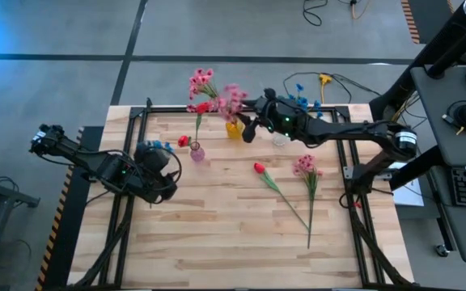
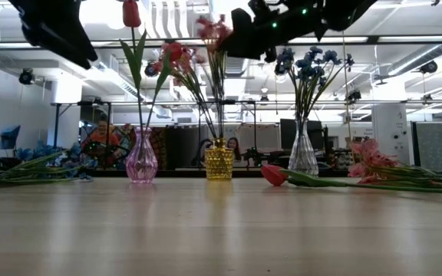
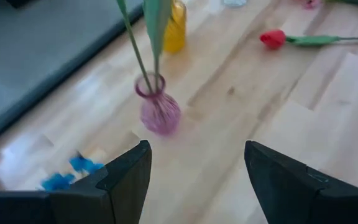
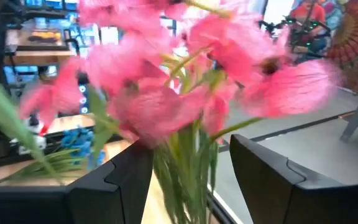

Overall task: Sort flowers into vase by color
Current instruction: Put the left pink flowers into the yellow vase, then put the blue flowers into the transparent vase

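there, at the far edge of the table (image 1: pixel 217 234), the right gripper (image 1: pixel 252 123) hung above the yellow vase (image 1: pixel 233 128), its jaws parted around the pink blooms (image 4: pixel 166 81) standing in that vase; whether the fingers touched the stems could not be told. the pink vase (image 2: pixel 142 158) held red tulip buds (image 2: pixel 131 13) on upright stems, and the clear vase (image 2: pixel 303 152) held blue blooms (image 2: pixel 310 60). one red tulip (image 1: pixel 260 168) and one pink flower (image 1: pixel 306 166) lay flat on the wood near the middle, well apart from the vases. a blue flower (image 3: pixel 73 171) lay near the table's left side, by the left gripper (image 3: pixel 194 180), which hovered nearby with jaws spread wide and nothing between them.
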